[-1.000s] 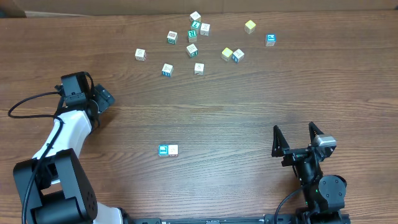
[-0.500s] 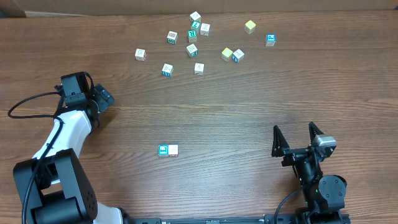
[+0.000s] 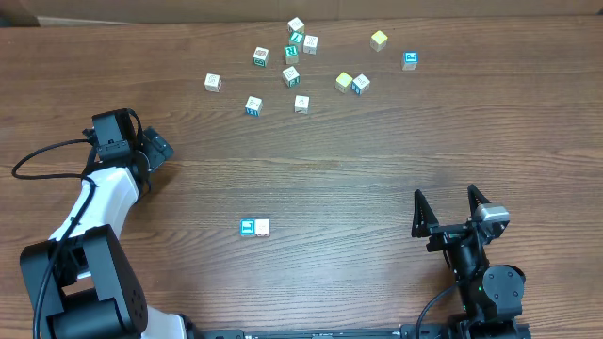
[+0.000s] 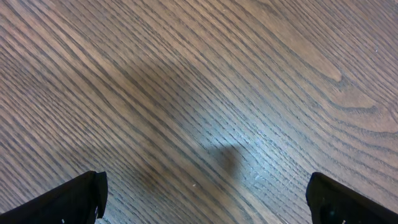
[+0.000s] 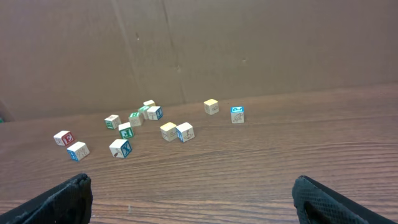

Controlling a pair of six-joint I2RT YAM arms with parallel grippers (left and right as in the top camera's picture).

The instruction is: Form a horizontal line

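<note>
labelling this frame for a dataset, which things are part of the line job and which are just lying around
Job: blue-faced cube and white cube, side by side mid-table, the line begun.
Lying about: loose cubes scattered along the far edge, none in the line.

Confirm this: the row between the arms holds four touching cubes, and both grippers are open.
Wrong on the count: the overhead view shows the row holds two touching cubes, a blue-faced cube and a whitish cube. Both the left gripper and the right gripper are open.
</note>
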